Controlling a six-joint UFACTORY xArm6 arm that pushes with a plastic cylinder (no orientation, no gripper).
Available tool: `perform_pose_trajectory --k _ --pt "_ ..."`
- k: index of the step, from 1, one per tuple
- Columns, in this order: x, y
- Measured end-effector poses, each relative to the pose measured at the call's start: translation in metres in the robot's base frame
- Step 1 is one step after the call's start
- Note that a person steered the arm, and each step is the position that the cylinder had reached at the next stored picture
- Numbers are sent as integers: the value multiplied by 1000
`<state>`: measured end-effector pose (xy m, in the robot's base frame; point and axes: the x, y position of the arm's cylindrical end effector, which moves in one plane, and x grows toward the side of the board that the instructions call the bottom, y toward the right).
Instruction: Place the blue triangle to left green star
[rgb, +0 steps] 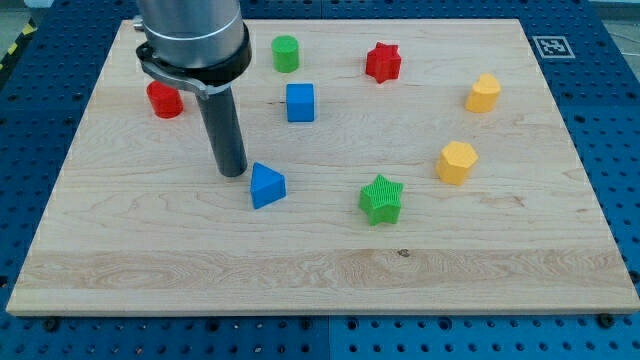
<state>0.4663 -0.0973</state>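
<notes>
The blue triangle (267, 186) lies on the wooden board (320, 270) left of centre. The green star (381, 199) lies to its right, about a hundred pixels away and slightly lower. My tip (233, 172) stands just left of the blue triangle and slightly above it in the view, very close to its left edge; I cannot tell whether they touch. The rod rises to the arm's grey housing at the view's top left.
A blue cube (300, 102), a green cylinder (286, 53) and a red star (382, 62) lie toward the view's top. A red cylinder (164, 99) lies at the left, partly behind the arm. Two yellow blocks (483, 93) (456, 162) lie at the right.
</notes>
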Motion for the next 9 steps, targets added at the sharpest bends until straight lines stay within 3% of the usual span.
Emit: perform_pose_trajectory --k 2,5,8,9 --pt "6 41" --pt "32 29" --pt "124 39" --pt "125 65"
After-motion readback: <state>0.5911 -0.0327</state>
